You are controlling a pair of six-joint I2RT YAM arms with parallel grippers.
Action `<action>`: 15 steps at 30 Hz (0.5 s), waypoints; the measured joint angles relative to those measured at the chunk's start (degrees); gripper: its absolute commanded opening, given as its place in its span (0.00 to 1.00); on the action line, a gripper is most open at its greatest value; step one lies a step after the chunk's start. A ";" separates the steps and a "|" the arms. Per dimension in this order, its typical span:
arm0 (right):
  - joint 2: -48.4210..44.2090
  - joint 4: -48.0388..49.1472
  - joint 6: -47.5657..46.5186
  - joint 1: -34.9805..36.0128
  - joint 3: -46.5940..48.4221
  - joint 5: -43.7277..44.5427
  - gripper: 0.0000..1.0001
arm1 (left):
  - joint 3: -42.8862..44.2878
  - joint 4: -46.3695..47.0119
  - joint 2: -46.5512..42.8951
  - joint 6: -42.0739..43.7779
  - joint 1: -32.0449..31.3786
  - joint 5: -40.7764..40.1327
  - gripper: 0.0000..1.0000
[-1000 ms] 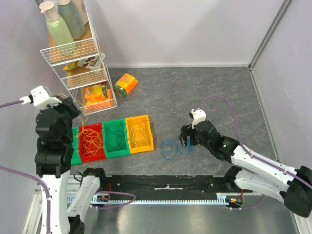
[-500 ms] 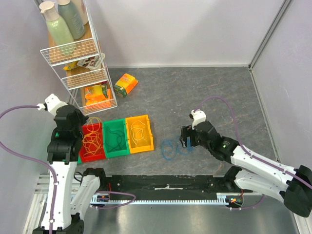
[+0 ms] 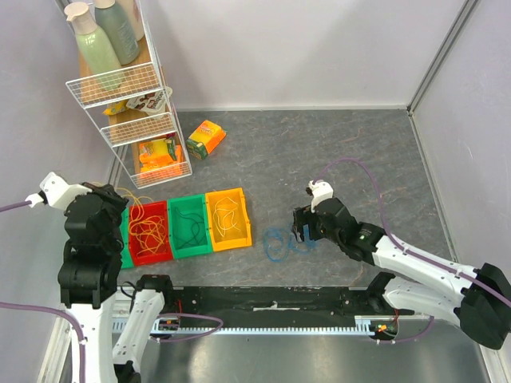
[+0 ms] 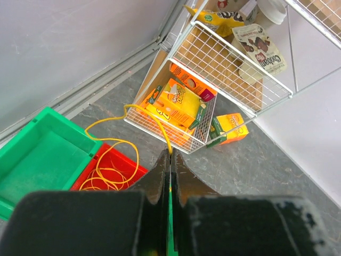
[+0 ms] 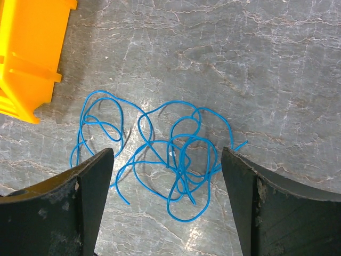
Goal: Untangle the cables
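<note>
My left gripper point(image 4: 171, 154) is shut on a thin yellow cable point(image 4: 129, 108), which arcs up from the jaw tips and falls into the red bin point(image 4: 126, 172). In the top view the left gripper point(image 3: 118, 199) hovers at the red bin's point(image 3: 152, 259) far left corner, where orange-yellow cables point(image 3: 148, 227) lie coiled. A tangle of blue cables point(image 5: 160, 154) lies on the grey floor. My right gripper point(image 5: 167, 162) stands open straddling it, a little above. From above, the right gripper point(image 3: 302, 227) is just right of the blue cables point(image 3: 279, 239).
A green bin point(image 3: 192, 253) with a dark cable and a yellow bin point(image 3: 231, 244) with yellow cables stand beside the red one. Another green bin point(image 4: 37, 154) is at far left. A wire shelf point(image 3: 148, 128) with snacks stands behind; an orange pack point(image 3: 206, 137) lies on the floor.
My left arm swung right over the red bin, then came back left and lower, still gripping the yellow cable. The right arm has barely moved.
</note>
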 measured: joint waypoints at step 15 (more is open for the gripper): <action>0.11 0.35 0.02 0.00 0.00 -0.81 0.89 | -1.18 0.07 -2.01 1.46 0.00 4.87 0.02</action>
